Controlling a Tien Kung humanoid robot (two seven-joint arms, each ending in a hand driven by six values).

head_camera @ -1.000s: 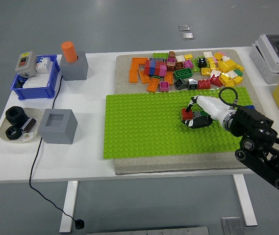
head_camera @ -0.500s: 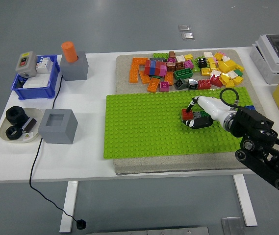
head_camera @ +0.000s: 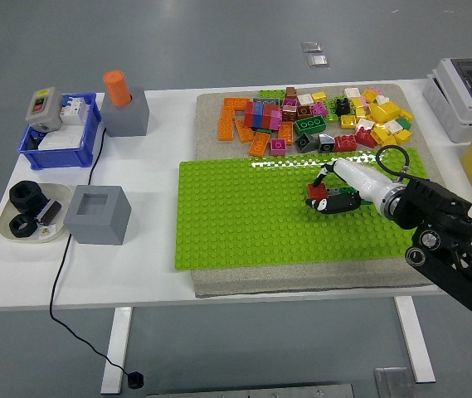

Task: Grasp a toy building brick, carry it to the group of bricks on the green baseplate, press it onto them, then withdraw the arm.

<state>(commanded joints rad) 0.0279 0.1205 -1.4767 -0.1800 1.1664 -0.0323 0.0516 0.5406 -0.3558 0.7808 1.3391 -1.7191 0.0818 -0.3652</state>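
One robot arm, the right one, reached in from the lower right corner over a white table [head_camera: 153, 249]. Its right hand [head_camera: 335, 195] (white, with dark fingers) was curled down around a red brick [head_camera: 316, 191] at a small group of bricks [head_camera: 341, 196] on the green baseplate [head_camera: 236, 215], toward the baseplate's right edge. The fingers were closed on the red brick, which sat on the left side of that group; whether it was fully pressed down could not be told. Behind the baseplate, along the far edge of a grey mat [head_camera: 219, 282], lay a loose pile of bricks [head_camera: 318, 120] in orange, yellow, pink, green and red. Near the table's left edge sat a blue bin [head_camera: 86, 137] with electrical parts, a grey block topped by an orange cylinder [head_camera: 119, 87], a hollow grey cube [head_camera: 97, 214], and a plate [head_camera: 7, 224] holding black nuts. A black cable [head_camera: 65, 274] trailed off the table's near edge.
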